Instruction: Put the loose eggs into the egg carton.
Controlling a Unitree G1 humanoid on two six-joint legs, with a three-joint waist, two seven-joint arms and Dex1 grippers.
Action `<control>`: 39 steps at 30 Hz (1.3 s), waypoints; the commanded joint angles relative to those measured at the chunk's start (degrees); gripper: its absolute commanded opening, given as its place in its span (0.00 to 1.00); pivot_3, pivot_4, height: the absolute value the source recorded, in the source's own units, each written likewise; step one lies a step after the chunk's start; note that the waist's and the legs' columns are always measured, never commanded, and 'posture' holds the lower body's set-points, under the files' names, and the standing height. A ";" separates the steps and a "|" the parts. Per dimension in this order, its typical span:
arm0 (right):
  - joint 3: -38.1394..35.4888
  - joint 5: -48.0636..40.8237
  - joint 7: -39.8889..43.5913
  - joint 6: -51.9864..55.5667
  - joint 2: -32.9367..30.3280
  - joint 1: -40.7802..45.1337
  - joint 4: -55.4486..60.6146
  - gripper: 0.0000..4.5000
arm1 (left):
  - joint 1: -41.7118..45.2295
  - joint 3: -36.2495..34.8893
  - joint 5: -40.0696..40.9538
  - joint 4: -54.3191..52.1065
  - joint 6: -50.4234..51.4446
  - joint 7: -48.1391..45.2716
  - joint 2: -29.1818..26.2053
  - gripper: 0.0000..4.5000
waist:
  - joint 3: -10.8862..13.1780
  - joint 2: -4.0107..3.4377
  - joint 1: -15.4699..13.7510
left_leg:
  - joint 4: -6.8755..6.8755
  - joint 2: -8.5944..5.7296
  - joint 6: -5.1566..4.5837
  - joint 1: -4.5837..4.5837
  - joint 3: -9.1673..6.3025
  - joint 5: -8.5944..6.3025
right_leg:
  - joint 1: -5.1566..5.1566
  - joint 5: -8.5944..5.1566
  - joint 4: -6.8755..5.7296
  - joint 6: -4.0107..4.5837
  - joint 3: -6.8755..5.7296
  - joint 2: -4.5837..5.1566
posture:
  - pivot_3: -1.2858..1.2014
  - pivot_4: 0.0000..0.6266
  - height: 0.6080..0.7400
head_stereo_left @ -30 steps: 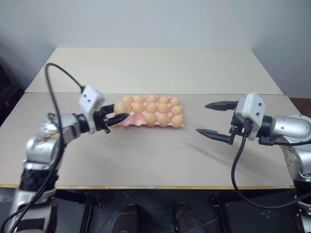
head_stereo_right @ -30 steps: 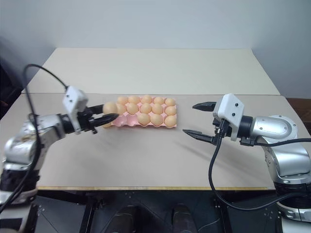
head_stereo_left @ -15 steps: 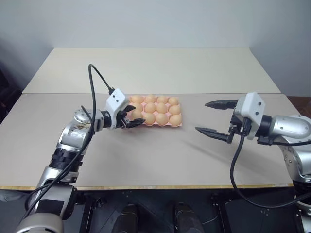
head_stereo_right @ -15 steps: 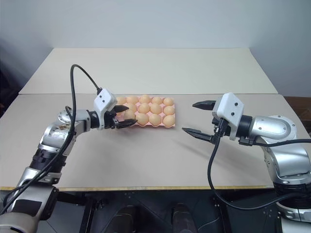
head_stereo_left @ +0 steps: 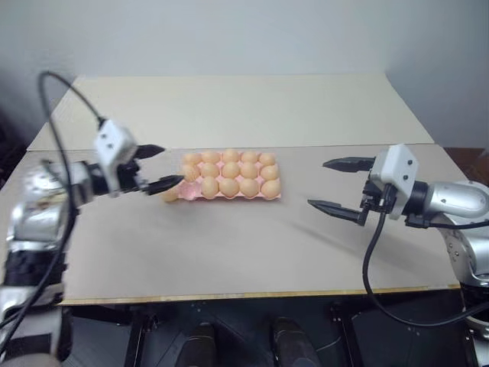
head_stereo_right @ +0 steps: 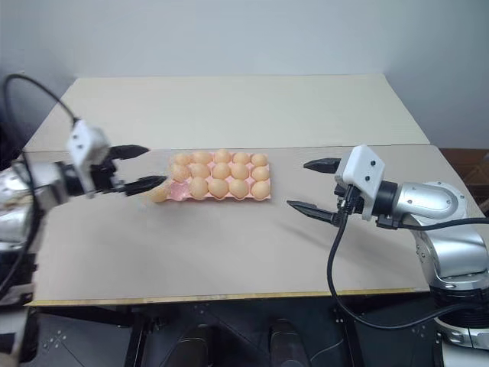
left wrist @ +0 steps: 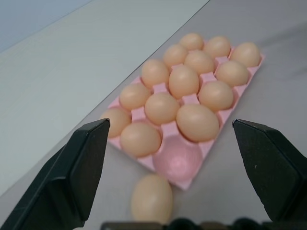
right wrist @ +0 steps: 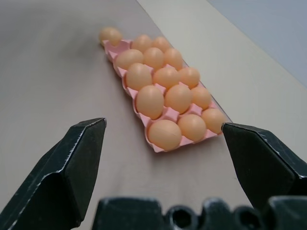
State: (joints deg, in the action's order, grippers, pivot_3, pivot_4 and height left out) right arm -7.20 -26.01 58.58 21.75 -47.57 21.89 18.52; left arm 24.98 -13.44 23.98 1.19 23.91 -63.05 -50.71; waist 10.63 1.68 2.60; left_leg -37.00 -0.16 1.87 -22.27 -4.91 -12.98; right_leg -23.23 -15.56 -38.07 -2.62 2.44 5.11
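One egg lies loose on the bench, just beside the carton corner, next to its single bare cup; the other fourteen cups look filled. The left end effector hangs near the egg, fingers apart and empty. The right end effector waits well apart, also spread. The last placement seems unfinished: the next move calls for closing gently on that egg and seating it in the bare cup.

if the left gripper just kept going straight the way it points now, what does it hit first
Most likely the loose egg lying on the table just outside the egg carton, right before its one empty corner cup. The left gripper is open; depth is unclear, so it might pass over.
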 commanded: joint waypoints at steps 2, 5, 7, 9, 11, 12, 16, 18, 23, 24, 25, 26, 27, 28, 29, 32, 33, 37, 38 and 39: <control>-1.74 -3.15 2.49 0.57 -1.11 -0.44 1.16 1.00 | -8.53 -11.63 7.41 -5.82 1.12 -6.56 -4.94 0.99 | 0.00 0.00 -0.07 | 0.00 -0.01 0.00 0.00 0.00 0.00 | 0.01 0.00 0.02 0.00 0.00 0.02 | 0.52 0.24 1.00; -2.23 -4.31 4.39 0.66 -1.87 -1.67 1.24 1.00 | -14.04 -16.33 10.93 -8.78 4.44 -6.75 -5.75 0.99 | 0.01 -0.01 -0.51 | 0.01 -0.01 -0.01 -0.02 0.00 -0.01 | 0.00 0.00 0.04 0.00 -0.01 0.04 | 0.52 0.24 1.00; -2.46 -4.40 4.60 0.53 -2.08 -2.37 1.25 1.00 | -17.55 -18.73 12.33 -10.74 5.61 -6.04 -4.92 0.99 | 0.00 0.00 -0.64 | 0.00 -0.01 -0.01 0.03 0.00 -0.01 | 0.08 0.00 0.04 -0.01 -0.03 0.05 | 0.52 0.24 1.00; -2.51 -4.35 4.38 0.70 -2.12 -2.46 1.23 1.00 | -19.63 -19.71 13.14 -12.71 6.53 -4.04 -3.83 0.99 | 0.00 0.00 -0.53 | 0.00 -0.01 -0.01 0.05 0.02 -0.01 | 0.09 0.00 0.05 -0.01 -0.01 0.04 | 0.52 0.24 1.00; -2.52 -4.46 4.39 0.91 -2.17 -2.25 1.22 1.00 | -20.44 -19.56 13.46 -13.70 6.63 -2.96 -3.37 0.99 | 0.00 0.00 -0.51 | 0.00 0.00 -0.01 0.06 0.02 -0.01 | 0.07 0.00 0.03 0.00 0.00 0.03 | 0.52 0.24 1.00; -2.48 -4.52 4.47 0.98 -2.20 -2.10 1.21 1.00 | -20.60 -19.12 13.20 -13.80 6.47 -2.43 -3.24 0.99 | 0.00 0.00 -0.48 | 0.00 0.03 -0.01 0.06 0.02 -0.01 | 0.08 0.00 0.03 0.00 -0.01 0.00 | 0.52 0.24 1.00; -2.04 -4.45 4.86 1.18 -2.25 -0.95 0.92 1.00 | -17.36 -12.58 6.92 -10.19 3.30 2.27 -2.53 0.99 | 0.00 0.00 -0.49 | 0.01 0.00 -0.01 0.06 0.02 -0.01 | 0.07 0.00 0.04 0.00 0.01 0.02 | 0.52 0.24 1.00; -1.82 -4.29 4.96 1.19 -2.17 -0.63 0.95 1.00 | -14.51 -9.16 4.93 -7.68 2.87 3.83 -2.11 0.99 | 0.00 0.00 -0.59 | 0.00 -0.01 0.00 0.07 0.02 -0.01 | 0.08 0.00 0.03 0.00 0.00 0.01 | 0.52 0.24 1.00; -1.84 -3.86 4.29 1.00 -2.01 -0.74 1.68 1.00 | -6.39 -2.19 1.72 -0.49 3.57 6.95 0.54 0.99 | 0.00 0.01 -0.48 | 0.01 -0.02 -0.01 -0.01 0.02 -0.01 | 0.02 0.00 0.05 0.00 -0.01 0.01 | 0.52 0.24 1.00; -1.85 -3.83 4.05 0.98 -1.91 -0.85 1.87 1.00 | -4.34 -0.53 0.71 1.38 3.19 7.98 1.76 0.99 | 0.00 0.01 -0.49 | 0.01 -0.02 -0.01 -0.01 0.02 -0.01 | 0.02 0.00 0.04 0.00 -0.01 0.02 | 0.52 0.24 1.00; -1.89 -3.81 3.77 0.95 -1.82 -1.08 2.22 1.00 | -2.28 1.11 -0.75 3.53 2.04 9.36 3.38 0.99 | 0.00 0.00 -0.49 | 0.00 -0.02 -0.01 -0.02 0.02 -0.01 | 0.02 0.00 0.04 0.00 -0.01 0.02 | 0.52 0.24 1.00; -1.90 -3.82 3.57 0.94 -1.77 -1.24 2.45 1.00 | -0.91 2.17 -1.84 5.03 1.21 10.27 4.45 0.99 | 0.00 0.01 -0.52 | -0.01 -0.03 -0.01 -0.01 0.02 -0.01 | 0.02 0.00 0.02 0.00 -0.01 0.02 | 0.52 0.24 1.00; -1.91 -3.82 3.34 0.94 -1.70 -1.47 2.77 1.00 | 1.05 3.67 -3.32 7.30 0.75 11.50 5.80 0.99 | -0.01 0.02 -0.53 | -0.02 -0.03 0.00 -0.01 0.02 -0.01 | 0.03 0.00 0.00 0.00 -0.01 0.02 | 0.52 0.24 1.00; -1.81 -3.79 3.18 0.92 -1.66 -1.50 2.86 1.00 | 2.38 4.58 -4.33 9.01 0.35 12.11 6.63 0.99 | -0.01 0.03 -0.55 | -0.02 -0.03 0.00 0.01 0.02 -0.01 | 0.04 0.00 0.00 0.00 -0.01 0.02 | 0.52 0.24 1.00; -1.69 -3.67 2.95 0.87 -1.60 -1.42 2.84 1.00 | 4.08 5.62 -5.67 11.51 -0.83 13.12 7.97 0.99 | -0.01 0.03 -0.52 | -0.04 -0.03 -0.01 0.00 0.02 -0.01 | 0.04 0.01 0.00 0.00 -0.01 0.01 | 0.52 0.24 1.00; -1.67 -3.38 2.58 0.56 -1.63 -1.32 2.66 1.00 | 8.06 7.90 -8.79 17.73 -3.33 15.51 11.07 0.99 | -0.02 0.04 -0.45 | -0.04 -0.04 0.00 -0.05 0.02 -0.01 | 0.00 0.01 0.00 0.00 -0.01 0.01 | 0.52 0.24 1.00; -2.02 -3.39 2.16 0.67 -1.68 -1.56 2.94 1.00 | 9.04 8.20 -9.30 19.97 -4.15 16.07 12.14 0.99 | -0.02 0.04 -0.46 | -0.04 -0.04 -0.01 -0.04 0.02 -0.01 | 0.00 0.01 0.00 0.00 -0.01 0.02 | 0.52 0.24 1.00; -3.03 -3.79 1.39 0.88 -2.00 -3.13 4.37 1.00 | 10.72 8.88 -10.83 25.21 -7.39 16.46 14.14 0.99 | -0.02 0.05 -0.26 | -0.03 -0.04 -0.01 -0.04 0.02 -0.01 | -0.01 0.01 -0.01 0.00 -0.01 0.02 | 0.52 0.24 1.00; -3.18 -3.84 1.31 0.84 -2.03 -3.63 4.79 1.00 | 10.88 8.96 -11.06 25.81 -7.72 16.40 14.32 0.99 | -0.03 0.05 -0.26 | -0.03 -0.04 -0.01 -0.04 0.02 -0.01 | -0.02 0.01 -0.01 0.00 -0.01 0.01 | 0.52 0.24 1.00; -3.28 -3.87 1.24 0.83 -2.05 -3.95 5.07 1.00 | 11.02 9.01 -11.24 26.29 -8.00 16.37 14.44 0.99 | -0.03 0.05 -0.33 | -0.04 -0.04 -0.01 -0.04 0.01 -0.01 | -0.01 0.01 -0.02 0.00 -0.01 0.01 | 0.52 0.24 1.00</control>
State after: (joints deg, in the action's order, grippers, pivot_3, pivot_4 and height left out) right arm -8.09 -28.78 60.27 23.03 -49.00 17.99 21.30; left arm 35.26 -4.12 13.44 27.08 17.22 -46.81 -35.99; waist 10.60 1.73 2.27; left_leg -37.05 -0.20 1.86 -22.30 -4.90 -12.98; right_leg -23.23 -15.55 -38.09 -2.62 2.42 5.13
